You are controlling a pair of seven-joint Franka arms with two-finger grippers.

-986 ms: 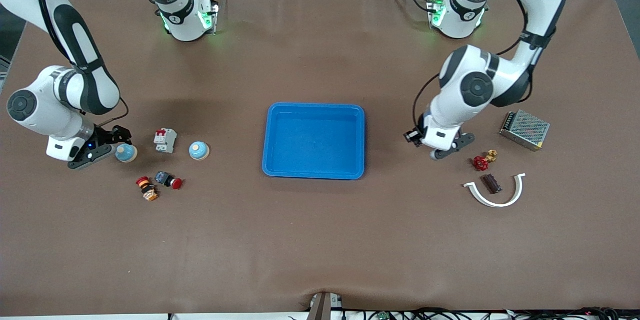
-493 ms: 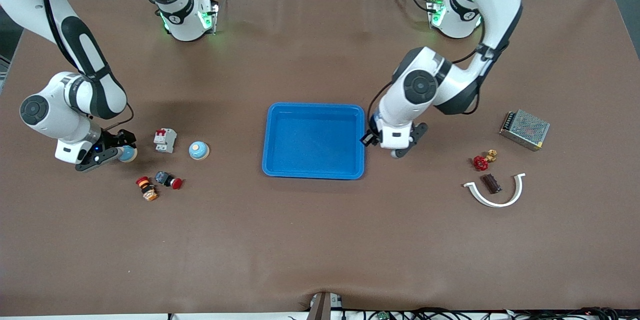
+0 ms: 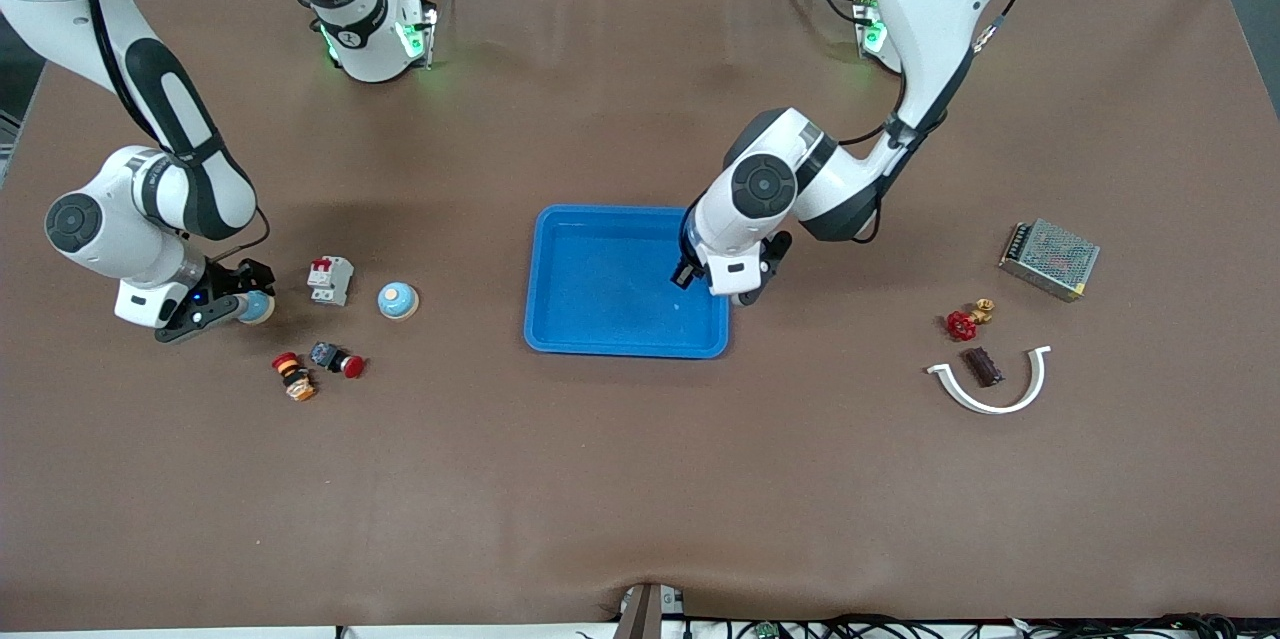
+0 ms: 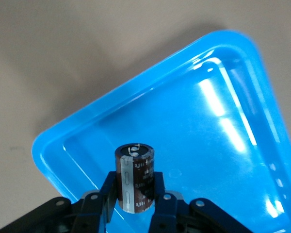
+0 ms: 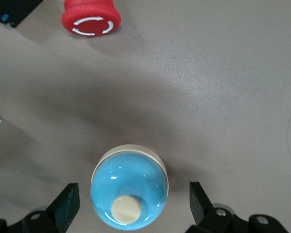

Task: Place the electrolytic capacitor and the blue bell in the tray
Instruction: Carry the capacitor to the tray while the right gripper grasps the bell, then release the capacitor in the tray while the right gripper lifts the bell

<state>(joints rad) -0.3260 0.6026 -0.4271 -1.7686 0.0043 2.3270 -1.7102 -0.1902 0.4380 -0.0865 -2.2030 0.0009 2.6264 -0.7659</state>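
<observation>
Overhead, the brown mat (image 3: 640,479) covered the whole table, slightly wrinkled near the arm bases, with cables trailing along the edge nearest the front camera. The blue tray (image 3: 560,269) sat in the middle. The left gripper (image 4: 133,204) hung over the tray's end toward the left arm, its fingers clamped on the electrolytic capacitor (image 4: 134,177), a dark upright cylinder. Toward the right arm's end, the right gripper (image 5: 133,206) stood with its fingers spread wide on either side of a blue bell (image 5: 129,191) that rested on the mat. A second blue bell (image 3: 398,300) sat nearer the tray, beside a white breaker (image 3: 330,280). A red button (image 5: 91,18) lay close by.
</observation>
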